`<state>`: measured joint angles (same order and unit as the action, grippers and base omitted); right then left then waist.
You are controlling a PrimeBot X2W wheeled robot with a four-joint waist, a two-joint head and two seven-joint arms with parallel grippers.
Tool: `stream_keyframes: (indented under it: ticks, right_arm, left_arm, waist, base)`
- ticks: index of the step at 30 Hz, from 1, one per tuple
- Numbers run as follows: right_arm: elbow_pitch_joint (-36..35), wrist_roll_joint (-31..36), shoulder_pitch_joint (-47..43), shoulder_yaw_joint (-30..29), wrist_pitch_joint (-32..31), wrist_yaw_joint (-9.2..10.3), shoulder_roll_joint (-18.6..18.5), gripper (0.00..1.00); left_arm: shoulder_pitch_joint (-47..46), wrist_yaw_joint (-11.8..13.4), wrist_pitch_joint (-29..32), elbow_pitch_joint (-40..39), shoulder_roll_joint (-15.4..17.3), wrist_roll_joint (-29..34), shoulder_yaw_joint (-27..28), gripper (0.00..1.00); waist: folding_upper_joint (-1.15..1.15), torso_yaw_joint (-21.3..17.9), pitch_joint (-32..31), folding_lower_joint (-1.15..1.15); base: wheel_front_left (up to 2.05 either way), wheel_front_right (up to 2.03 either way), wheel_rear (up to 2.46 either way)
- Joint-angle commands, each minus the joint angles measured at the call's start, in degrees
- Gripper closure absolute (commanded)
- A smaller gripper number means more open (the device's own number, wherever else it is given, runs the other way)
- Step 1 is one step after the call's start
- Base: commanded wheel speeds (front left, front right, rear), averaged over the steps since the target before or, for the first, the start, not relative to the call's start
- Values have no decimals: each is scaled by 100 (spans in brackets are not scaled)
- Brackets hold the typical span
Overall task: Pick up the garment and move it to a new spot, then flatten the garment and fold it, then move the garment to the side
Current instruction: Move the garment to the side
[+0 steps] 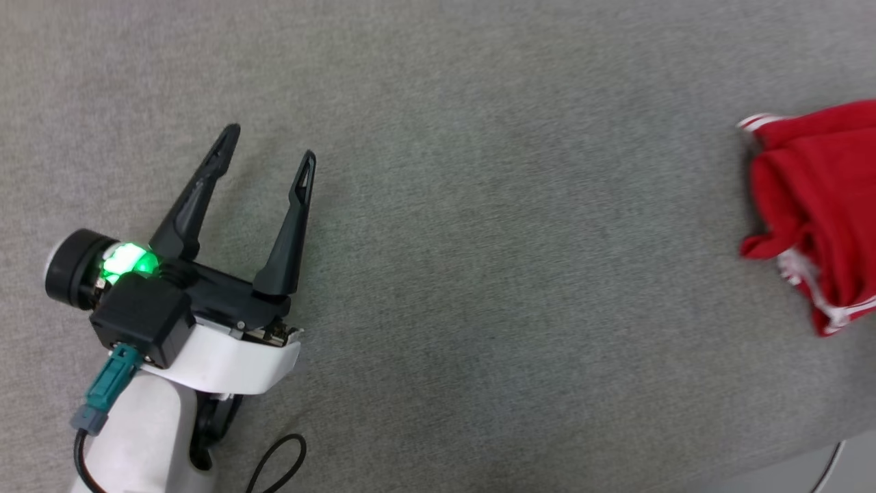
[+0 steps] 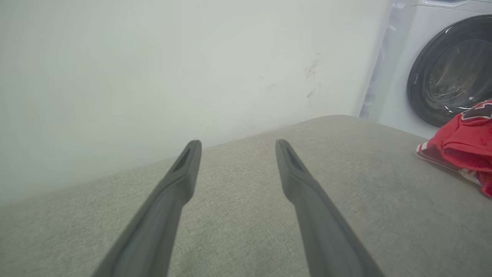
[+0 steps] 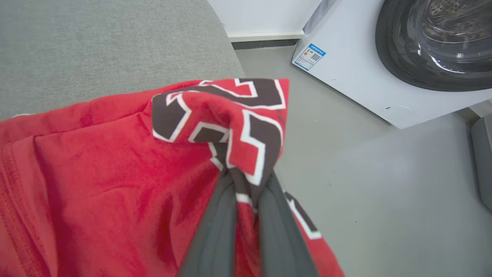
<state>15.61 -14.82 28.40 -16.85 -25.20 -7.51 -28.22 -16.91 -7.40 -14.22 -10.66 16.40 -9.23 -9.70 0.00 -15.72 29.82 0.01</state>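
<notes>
The garment (image 1: 818,205) is a red jersey with white striped trim, bunched at the right edge of the grey surface. In the right wrist view its red cloth (image 3: 115,169) with black, white-outlined numerals is pinched between my right gripper's (image 3: 246,181) two dark fingers, which are shut on a fold of it. My left gripper (image 1: 270,145) rests open over bare grey fabric at the lower left, far from the garment. The left wrist view has the garment (image 2: 461,144) at its right edge, beyond my open left gripper (image 2: 236,148).
The grey upholstered surface (image 1: 479,239) spreads across the head view. A white washing machine (image 3: 384,57) with a dark round door stands on the pale floor (image 3: 384,184) beside it. A white wall (image 2: 153,77) rises behind the surface.
</notes>
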Motion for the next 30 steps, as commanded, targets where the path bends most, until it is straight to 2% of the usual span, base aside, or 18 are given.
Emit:
stream_keyframes:
  ticks: [1, 5, 10, 13, 15, 16, 23, 30]
  right_arm:
    - [56, 118, 117, -190, 69, 5, -106, 100]
    - [188, 270, 234, -583, 222, 4, -192, 100]
    - [434, 275, 303, -707, 370, 5, -80, 98]
    - [702, 327, 347, -741, 544, 5, 16, 56]
    - [894, 367, 379, -764, 669, 4, 81, 5]
    - [984, 387, 404, -794, 747, 4, 109, 0]
    - [1642, 829, 575, -1041, 1236, 5, 210, 0]
    - [2029, 1257, 582, -1334, 1802, 5, 223, 0]
  left_arm:
    - [-124, -5, 21, -77, 50, -8, -13, 0]
    - [-235, -6, 69, -245, 122, -22, -22, 0]
    - [-284, -6, 87, -342, 170, -35, -45, 0]
    - [-321, -5, 86, -345, 199, -45, -62, 0]
    - [-349, -6, 86, -338, 211, -61, -75, 0]
    - [-366, -6, 86, -333, 217, -55, -78, 0]
    - [-359, 19, 43, -207, 223, -112, -98, 0]
    - [-102, 66, -18, 78, 126, -195, -168, 0]
  waist:
    - [0, 169, 233, -1]
    - [0, 231, 399, -1]
    - [0, 242, 539, -1]
    - [0, 248, 603, -1]
    - [0, 260, 635, -1]
    - [0, 265, 646, -1]
    - [0, 347, 532, -1]
    - [0, 497, -50, -1]
  base:
    - [0, 0, 0]
    - [0, 0, 0]
    - [0, 0, 0]
    - [0, 0, 0]
    - [0, 0, 0]
    - [0, 0, 0]
    - [0, 0, 0]
    - [0, 0, 0]
